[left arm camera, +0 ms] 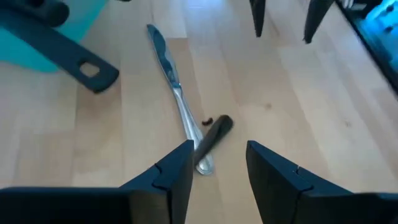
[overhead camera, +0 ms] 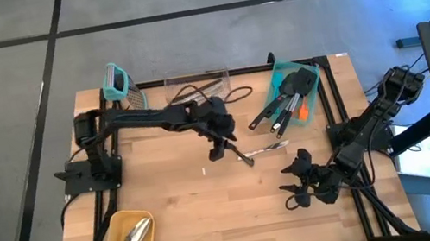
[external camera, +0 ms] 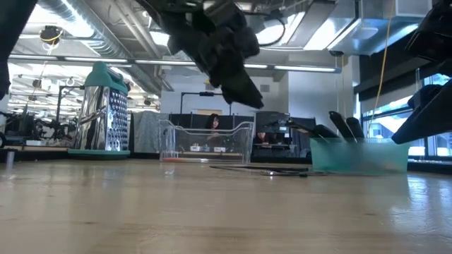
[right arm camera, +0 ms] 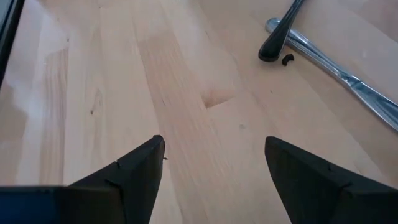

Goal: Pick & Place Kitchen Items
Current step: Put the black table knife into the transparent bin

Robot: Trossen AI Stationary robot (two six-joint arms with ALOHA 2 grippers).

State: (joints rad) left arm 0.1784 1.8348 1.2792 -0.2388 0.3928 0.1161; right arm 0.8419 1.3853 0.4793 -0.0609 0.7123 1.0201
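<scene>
A silver table knife point(left arm camera: 174, 93) lies flat on the wooden table point(overhead camera: 177, 206) near its middle, also seen as knife point(overhead camera: 270, 147). A short black handle point(left arm camera: 216, 132) lies across the knife's handle end; its near part is hidden behind one of my fingers. My left gripper point(left arm camera: 217, 149) hovers open above these two and touches neither; in the high view the left gripper point(overhead camera: 218, 149) is just left of them. My right gripper point(right arm camera: 214, 146) stands open over bare wood toward the near right, right gripper point(overhead camera: 297, 182). Black turners and an orange spatula stand in a teal bin point(overhead camera: 310, 103).
A clear container point(overhead camera: 196, 84) and a teal-topped grater point(overhead camera: 120, 88) stand along the far edge. A yellow tray point(overhead camera: 115, 229) at the near left holds a silver scoop point(overhead camera: 134, 236). A black turner handle point(left arm camera: 74, 59) sticks out of the teal bin toward the knife.
</scene>
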